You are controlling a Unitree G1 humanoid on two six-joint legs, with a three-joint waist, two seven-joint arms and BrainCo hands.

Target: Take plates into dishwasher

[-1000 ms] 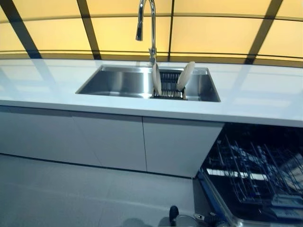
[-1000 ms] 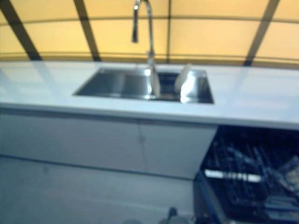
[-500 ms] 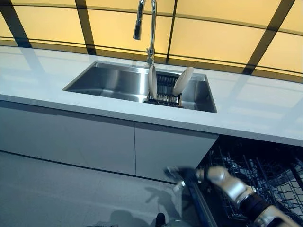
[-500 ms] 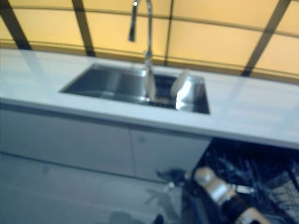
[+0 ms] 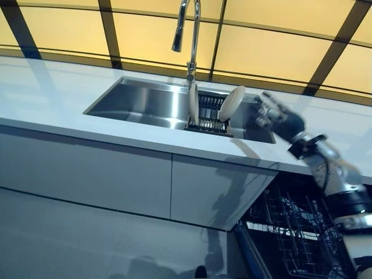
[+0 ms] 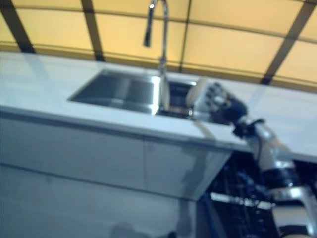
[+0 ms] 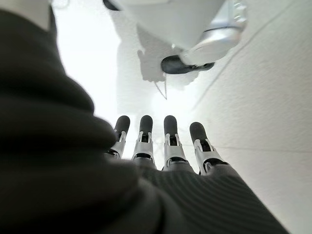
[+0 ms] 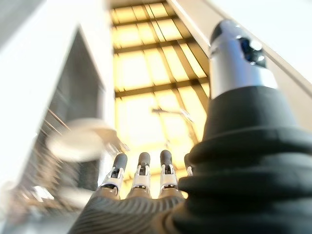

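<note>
Two plates stand on edge in a dark rack [image 5: 209,116] at the right end of the steel sink [image 5: 139,102]. The left plate [image 5: 193,104] is nearly upright, edge-on to the camera, just below the faucet [image 5: 189,35]. The right plate [image 5: 232,103] leans to the right, its pale face showing.

The right hand [image 5: 278,119] hovers just beside the right plate, over the sink's right end. Its fingers [image 8: 140,173] are straight and spread, holding nothing, and they point toward that plate; no contact shows.

The sink is set in a white counter [image 5: 52,87]. Below the counter's right part the dishwasher [image 5: 296,226] stands open, its wire rack showing. The left hand [image 7: 161,161] hangs low over the floor [image 7: 273,97], fingers straight and empty.
</note>
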